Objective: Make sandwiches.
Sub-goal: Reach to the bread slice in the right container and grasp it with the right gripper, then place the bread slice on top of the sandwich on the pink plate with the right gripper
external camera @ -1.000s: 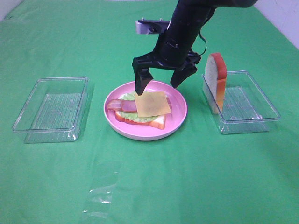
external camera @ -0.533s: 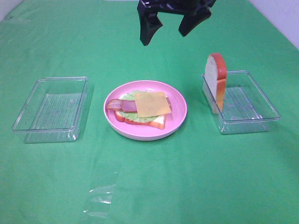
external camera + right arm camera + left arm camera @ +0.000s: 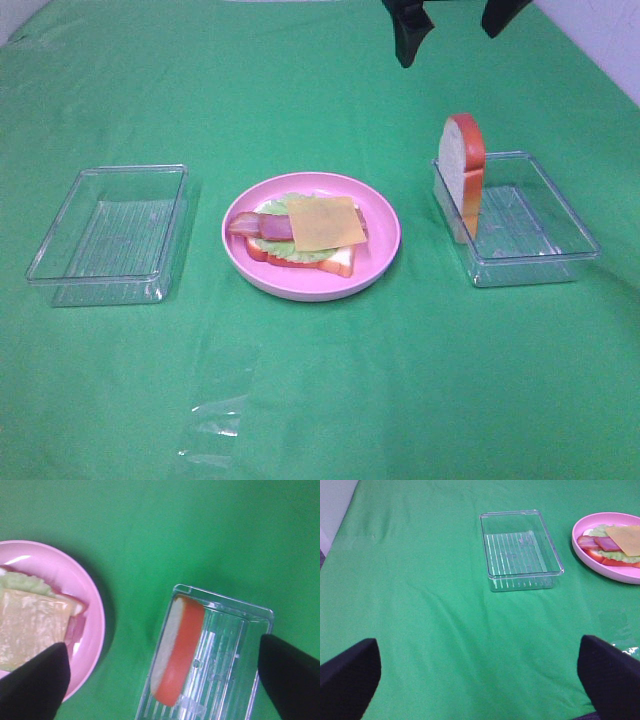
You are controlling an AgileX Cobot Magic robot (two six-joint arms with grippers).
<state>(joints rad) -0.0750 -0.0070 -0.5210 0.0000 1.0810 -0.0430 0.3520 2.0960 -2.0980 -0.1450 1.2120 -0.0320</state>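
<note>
I see nothing between my right claw (image 3: 455, 25) and the bread slice (image 3: 465, 172), which stands on edge in the right tray (image 3: 540, 240) just below the claw. The sandwich (image 3: 305, 232) on the plate (image 3: 385, 240) sits off to the claw's left. Both claws are spread wide, holding nothing. Only the left wrist view shows the left claw (image 3: 480, 680), over bare cloth (image 3: 420, 605) near the left tray (image 3: 552, 555)

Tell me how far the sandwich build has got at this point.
Done: the open stack on the round pink plate has the yellow cheese square on top. In hand: nothing; the right pincer is open and raised. Left: the white bread slice with orange crust, upright in the right clear plastic tray, must cap it.
</note>
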